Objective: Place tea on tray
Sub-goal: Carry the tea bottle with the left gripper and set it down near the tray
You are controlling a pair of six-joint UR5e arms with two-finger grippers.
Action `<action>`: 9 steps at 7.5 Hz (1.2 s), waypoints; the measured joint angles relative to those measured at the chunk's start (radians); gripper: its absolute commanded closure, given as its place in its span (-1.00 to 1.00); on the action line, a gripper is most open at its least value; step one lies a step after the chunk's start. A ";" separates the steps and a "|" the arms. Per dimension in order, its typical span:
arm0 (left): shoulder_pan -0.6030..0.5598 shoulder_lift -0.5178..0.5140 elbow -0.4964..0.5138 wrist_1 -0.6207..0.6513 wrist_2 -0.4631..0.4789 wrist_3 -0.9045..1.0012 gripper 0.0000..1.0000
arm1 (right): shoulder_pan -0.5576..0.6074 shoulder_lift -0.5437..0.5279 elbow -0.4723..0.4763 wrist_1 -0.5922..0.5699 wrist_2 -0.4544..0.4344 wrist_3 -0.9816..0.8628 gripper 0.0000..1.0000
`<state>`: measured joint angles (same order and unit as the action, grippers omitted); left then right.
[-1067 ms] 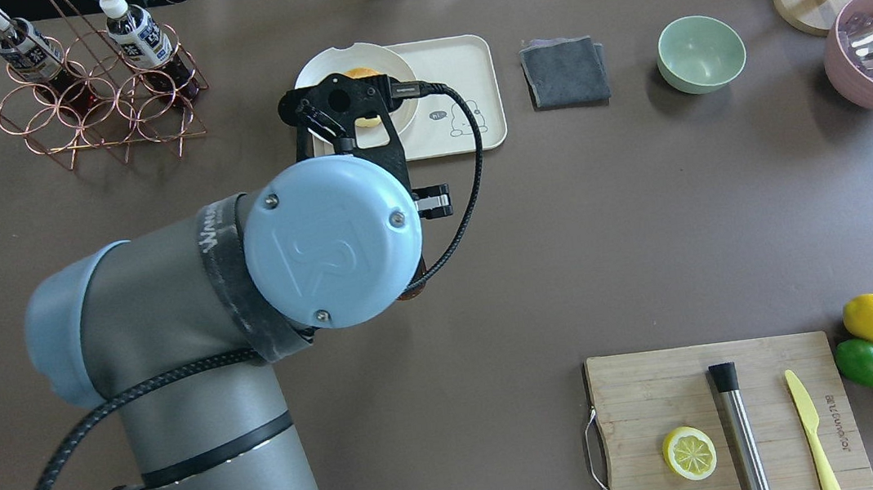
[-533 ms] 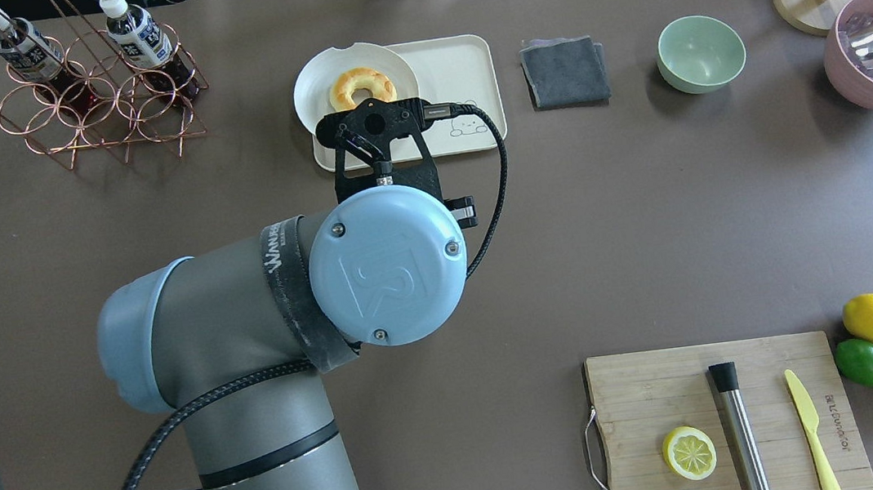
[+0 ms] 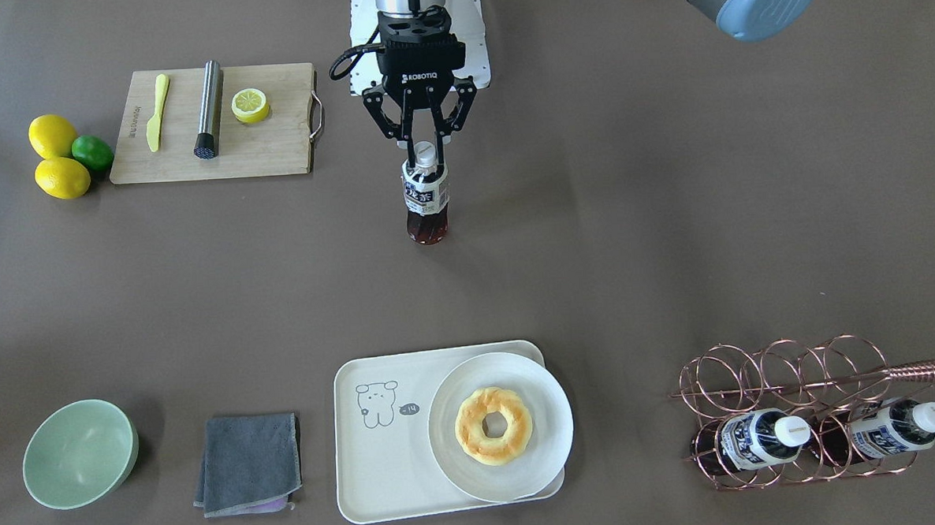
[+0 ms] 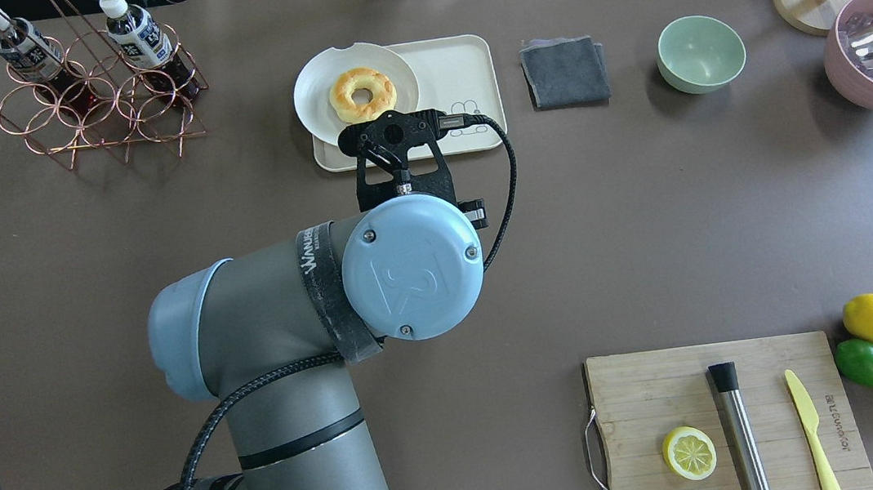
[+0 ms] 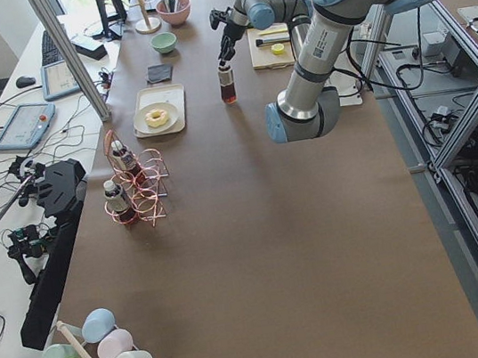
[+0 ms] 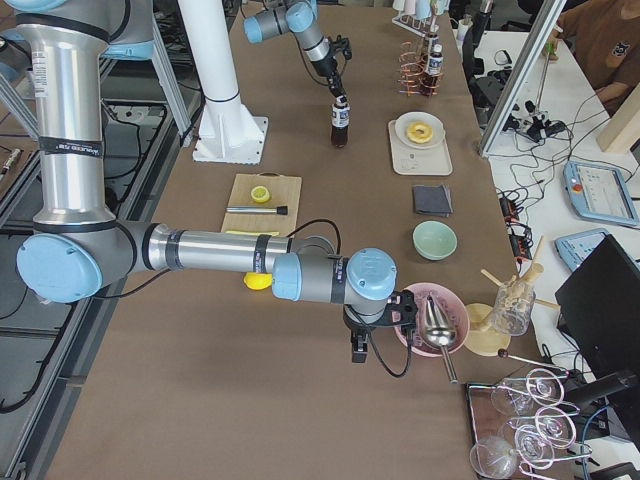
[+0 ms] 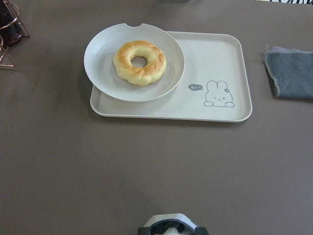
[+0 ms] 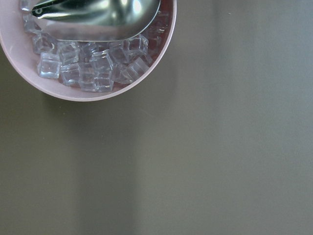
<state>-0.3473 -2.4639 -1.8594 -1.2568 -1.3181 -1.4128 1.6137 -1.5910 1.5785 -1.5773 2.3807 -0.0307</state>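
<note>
My left gripper (image 3: 425, 147) is shut on the white cap of a tea bottle (image 3: 425, 197), which hangs upright below it between my base and the tray. In the overhead view my own wrist (image 4: 411, 276) hides the bottle. Its cap shows at the bottom edge of the left wrist view (image 7: 168, 229). The cream tray (image 3: 381, 463) lies across the table, also in the overhead view (image 4: 457, 62) and the left wrist view (image 7: 220, 58). Two more tea bottles (image 3: 751, 439) lie in a copper rack (image 4: 92, 111). My right gripper (image 6: 362, 350) hangs by the pink bowl; I cannot tell if it is open or shut.
A white plate (image 4: 323, 114) with a doughnut (image 4: 362, 93) covers the tray's rack-side half. A grey cloth (image 4: 564, 70), green bowl (image 4: 701, 53) and pink ice bowl (image 4: 858, 86) with a metal scoop stand beyond. A cutting board (image 4: 651, 393) holds a lemon half, metal rod and knife.
My left arm has carried the bottle to the right and back toward my base in the overhead view. The plate and doughnut, which it covered, now show.
</note>
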 measured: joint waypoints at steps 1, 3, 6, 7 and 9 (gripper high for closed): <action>0.001 0.001 0.000 0.000 0.002 0.001 1.00 | 0.000 -0.001 0.000 0.000 0.000 0.000 -1.00; 0.003 0.008 0.001 0.000 0.003 0.002 1.00 | 0.000 -0.001 0.001 0.000 0.000 -0.001 -1.00; 0.004 0.021 0.000 -0.001 0.004 0.003 -0.79 | 0.000 0.000 0.001 -0.001 0.000 0.000 -1.00; 0.004 0.021 -0.001 -0.001 0.003 0.002 -0.95 | 0.000 0.000 0.001 -0.001 0.001 0.001 -1.00; 0.004 0.022 -0.001 -0.002 0.003 0.002 -0.95 | 0.000 0.000 0.001 -0.001 0.000 0.002 -1.00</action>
<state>-0.3436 -2.4422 -1.8604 -1.2590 -1.3146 -1.4111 1.6137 -1.5905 1.5795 -1.5779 2.3810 -0.0292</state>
